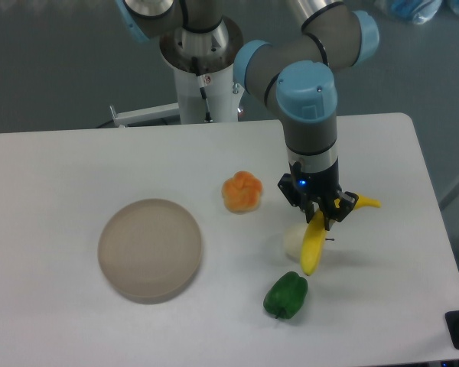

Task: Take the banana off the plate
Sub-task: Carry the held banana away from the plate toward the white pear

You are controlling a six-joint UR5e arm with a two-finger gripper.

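1. Your gripper (322,219) has the banana (314,245) clamped between its jaws, around the middle. One yellow end hangs down and slightly left, and the other end sticks out to the right of the jaws.

2. The banana is off the plate (150,248). It sits in the air on the right part of the worktop (69,168), well apart from the plate, which lies bare at the left.

3. Judged from this, the pick itself is done and you are in the carry stage, with the fruit lifted and held away from where the task names it.

4. Look at what lies beneath. A pale round fruit (294,241) sits just behind the banana's lower half, and a green pepper (285,295) rests near its hanging tip. From this single view you cannot tell whether the tip clears them or brushes them.

5. An orange fruit (242,191) sits to the left of the gripper, between it and the plate, clear of the banana.

6. The next move calls for keeping the jaws clenched and holding height. If you lower or swing the arm here, the drooping end may knock the pale fruit or the pepper.

7. The grasp near the middle leaves weight on both sides, so move gently; a jerk could pivot the fruit in the jaws.
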